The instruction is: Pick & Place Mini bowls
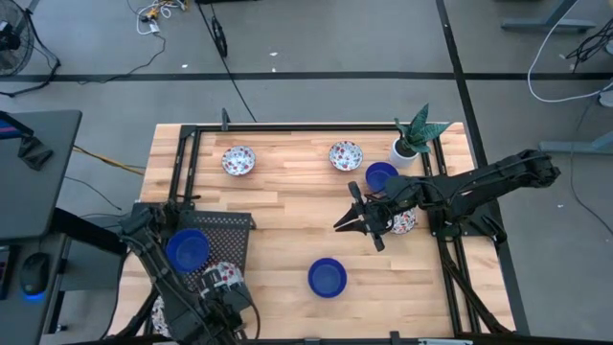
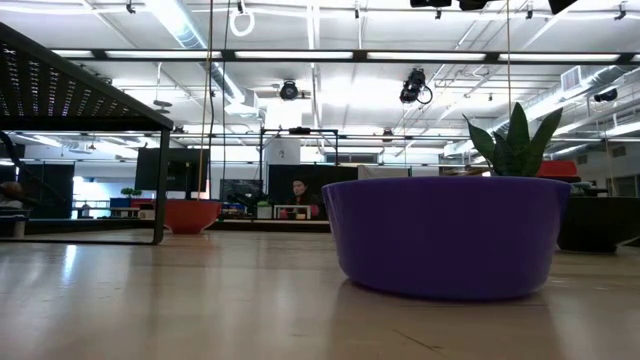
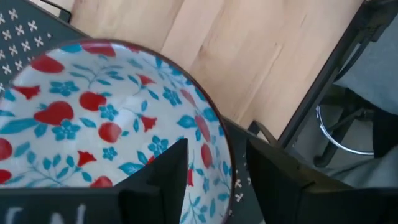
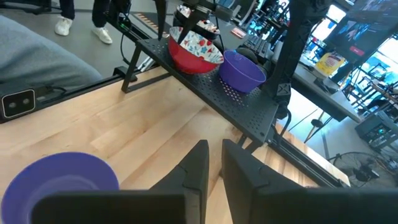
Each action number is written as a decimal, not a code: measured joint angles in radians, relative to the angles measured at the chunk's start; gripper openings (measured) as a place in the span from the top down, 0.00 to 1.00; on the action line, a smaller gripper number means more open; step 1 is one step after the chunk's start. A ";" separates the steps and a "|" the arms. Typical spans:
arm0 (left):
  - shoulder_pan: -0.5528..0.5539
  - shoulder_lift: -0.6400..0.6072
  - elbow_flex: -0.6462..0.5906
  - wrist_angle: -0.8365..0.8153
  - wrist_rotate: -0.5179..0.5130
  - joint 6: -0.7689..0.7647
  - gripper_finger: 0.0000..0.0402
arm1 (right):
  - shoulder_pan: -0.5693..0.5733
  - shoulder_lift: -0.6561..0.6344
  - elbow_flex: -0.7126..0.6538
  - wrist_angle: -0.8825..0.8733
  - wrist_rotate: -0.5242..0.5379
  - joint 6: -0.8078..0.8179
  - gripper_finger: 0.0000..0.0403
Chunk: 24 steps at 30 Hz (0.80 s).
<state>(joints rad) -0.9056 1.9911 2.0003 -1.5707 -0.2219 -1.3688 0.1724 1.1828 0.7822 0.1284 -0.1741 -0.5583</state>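
Note:
My left gripper is open at the near left corner. One finger stands inside and one outside the rim of a red-and-blue floral mini bowl, with a gap on both sides. That bowl and a blue one sit on a black perforated rack. My right gripper hovers shut and holding nothing over mid-table, beyond a blue bowl. More bowls rest on the wood: two floral, one blue, and one floral partly under the right arm.
A white plant pot stands at the far right corner, close to the blue bowl. Black frame rails run along the table's left, far and right edges. Bare wood lies in the middle. In the low view the near blue bowl fills the foreground.

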 joint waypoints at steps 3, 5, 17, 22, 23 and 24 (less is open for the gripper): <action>0.007 -0.008 0.005 0.000 0.003 -0.006 0.58 | 0.005 0.000 0.000 0.000 0.000 0.000 0.89; 0.014 -0.027 0.017 0.000 0.011 -0.013 0.58 | 0.008 0.000 0.000 0.000 0.000 0.000 0.89; 0.066 -0.186 0.031 0.002 -0.238 0.113 0.59 | 0.008 0.000 0.000 -0.020 0.000 0.000 0.89; 0.145 -0.194 0.023 0.047 -0.519 0.452 0.66 | 0.008 0.000 0.000 -0.065 0.001 0.052 0.89; 0.176 -0.194 0.014 0.069 -0.533 0.515 0.69 | 0.009 0.000 0.000 -0.086 0.001 0.067 0.89; 0.210 -0.194 -0.003 0.107 -0.530 0.581 0.71 | 0.011 0.000 0.000 -0.109 0.001 0.080 0.89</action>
<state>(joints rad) -0.6958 1.7970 1.9968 -1.4635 -0.7520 -0.7876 0.1836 1.1828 0.7822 0.0198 -0.1727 -0.4786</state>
